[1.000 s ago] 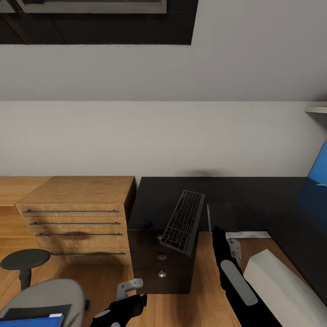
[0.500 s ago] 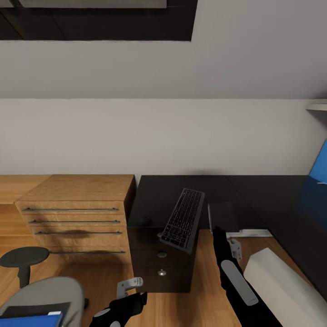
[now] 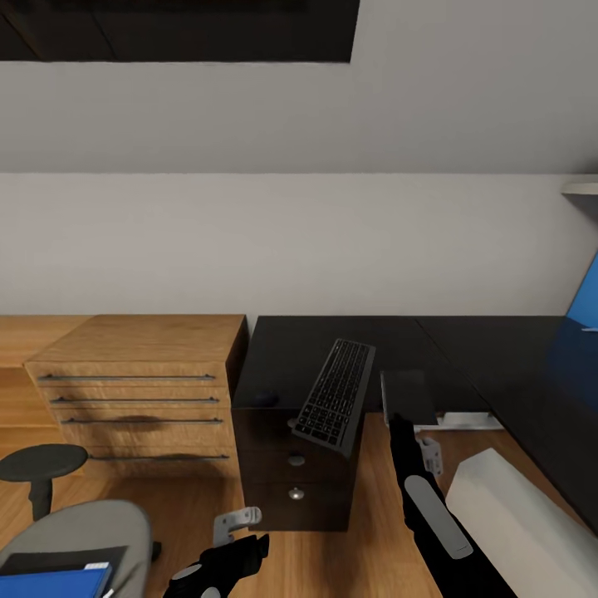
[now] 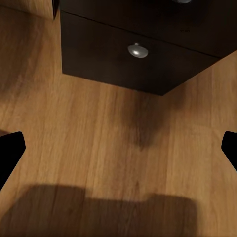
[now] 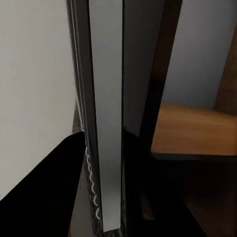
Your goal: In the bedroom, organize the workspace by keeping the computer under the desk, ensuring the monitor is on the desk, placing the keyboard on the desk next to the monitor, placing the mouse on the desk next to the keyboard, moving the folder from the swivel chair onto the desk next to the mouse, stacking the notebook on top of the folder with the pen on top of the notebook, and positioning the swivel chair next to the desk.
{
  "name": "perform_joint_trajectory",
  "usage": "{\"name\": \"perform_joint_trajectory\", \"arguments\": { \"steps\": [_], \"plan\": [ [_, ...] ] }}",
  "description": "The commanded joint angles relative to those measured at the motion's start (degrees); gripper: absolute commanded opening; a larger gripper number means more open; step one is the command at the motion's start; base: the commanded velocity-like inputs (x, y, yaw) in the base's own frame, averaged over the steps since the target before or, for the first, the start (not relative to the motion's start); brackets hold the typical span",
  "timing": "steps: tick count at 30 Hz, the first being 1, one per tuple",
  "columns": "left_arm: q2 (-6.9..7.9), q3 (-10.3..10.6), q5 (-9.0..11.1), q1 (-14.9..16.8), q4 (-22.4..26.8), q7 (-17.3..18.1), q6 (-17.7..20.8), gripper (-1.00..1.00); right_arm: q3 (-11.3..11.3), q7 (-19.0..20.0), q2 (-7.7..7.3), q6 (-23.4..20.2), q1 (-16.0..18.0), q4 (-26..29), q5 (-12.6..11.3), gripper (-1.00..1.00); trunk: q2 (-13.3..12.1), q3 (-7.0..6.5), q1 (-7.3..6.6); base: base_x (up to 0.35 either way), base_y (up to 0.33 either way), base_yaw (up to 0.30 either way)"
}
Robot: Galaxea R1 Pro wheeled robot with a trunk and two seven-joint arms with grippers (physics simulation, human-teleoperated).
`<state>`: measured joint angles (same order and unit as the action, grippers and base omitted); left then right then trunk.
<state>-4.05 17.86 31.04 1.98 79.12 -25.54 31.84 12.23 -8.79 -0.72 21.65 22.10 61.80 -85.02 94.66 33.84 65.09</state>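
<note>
My right gripper (image 3: 398,420) is shut on the thin dark grey notebook (image 3: 408,396), held edge-up over the desk's front edge; its pale edge (image 5: 106,123) runs between the fingers in the right wrist view. The black keyboard (image 3: 335,405) lies tilted on the black desk (image 3: 299,349), its near end past the front edge above the drawer unit (image 3: 295,490). The small black mouse (image 3: 266,399) sits left of the keyboard. At the lower left, the blue folder (image 3: 50,580) rests on the grey swivel chair (image 3: 79,531). The light grey computer (image 3: 519,523) stands at the lower right. My left gripper (image 3: 239,523) hangs open above the floor (image 4: 118,148).
A light wooden dresser (image 3: 137,378) with long drawer handles stands left of the desk. In front of it is a round black disc on a stem (image 3: 41,463). A blue panel (image 3: 585,299) leans at the far right. Wooden floor lies between the chair and the drawer unit.
The whole picture has slid slightly, so the camera moved. The keyboard keeps its place relative to the desk, but both arms and the notebook do not.
</note>
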Motion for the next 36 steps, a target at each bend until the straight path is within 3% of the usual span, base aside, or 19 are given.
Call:
{"name": "perform_joint_trajectory", "arguments": {
  "steps": [1, 5, 36],
  "plan": [
    [0.01, 0.1, 0.6, 0.0, 0.1, -0.6, 0.1, 1.0, 0.2, -0.3, -0.07, 0.4, 0.1, 0.1, -0.2, -1.0, 0.4, 0.24, 0.22, 0.0, 0.0, 0.0],
    [0.01, 0.1, 0.6, 0.0, 0.1, -0.6, 0.1, 1.0, 0.2, -0.3, -0.11, 0.5, 0.1, 0.1, -0.2, -1.0, 2.1, 0.96, 1.1, 0.0, 0.0, 0.0],
    [0.45, 0.1, 0.5, 0.0, -0.2, -0.8, 0.1, 1.0, 0.3, -0.4, 0.06, 0.6, 0.1, -0.1, -0.2, -1.0, 2.1, 0.96, 1.1, 0.006, 0.0, 0.0]
  ]
}}
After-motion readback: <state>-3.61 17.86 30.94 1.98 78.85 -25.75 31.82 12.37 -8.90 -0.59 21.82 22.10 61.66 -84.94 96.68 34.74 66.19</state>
